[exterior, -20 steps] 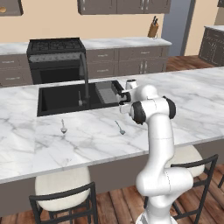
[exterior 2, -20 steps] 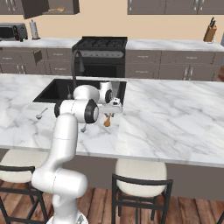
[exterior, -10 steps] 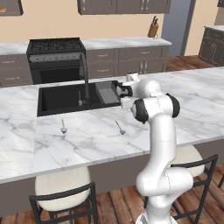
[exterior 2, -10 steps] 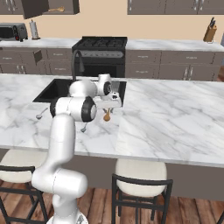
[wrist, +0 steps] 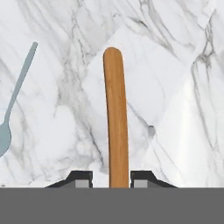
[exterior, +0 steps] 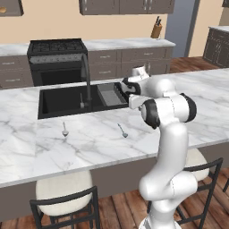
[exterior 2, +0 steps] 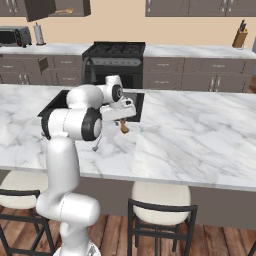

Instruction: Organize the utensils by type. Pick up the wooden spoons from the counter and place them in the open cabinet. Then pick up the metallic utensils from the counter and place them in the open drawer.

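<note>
My gripper (wrist: 111,179) is shut on the wooden spoon (wrist: 116,127), whose orange-brown handle runs straight out between the two fingertips. In the right base view the gripper (exterior 2: 120,119) holds the spoon (exterior 2: 123,128) just above the white marble counter (exterior 2: 200,125), beside the sink. One slim metal spoon (wrist: 11,109) lies on the marble to the side of the held one. Two metal spoons (exterior: 65,129) (exterior: 122,130) rest on the counter in front of the sink. The open cabinet (exterior 2: 55,7) hangs high at the back left, with a tan wooden item on its shelf.
A black sink (exterior: 67,100) with a tall faucet (exterior: 86,80) is sunk into the counter. Behind stand a stove (exterior 2: 115,50), a toaster oven (exterior 2: 15,36) and a knife block (exterior 2: 241,35). A drawer (exterior 2: 43,64) juts from the back units. Stools (exterior 2: 160,200) stand under the counter's front edge.
The gripper has lifted the wooden spoon a little higher off the marble and drawn it slightly toward the sink. The metal spoons have not moved.
</note>
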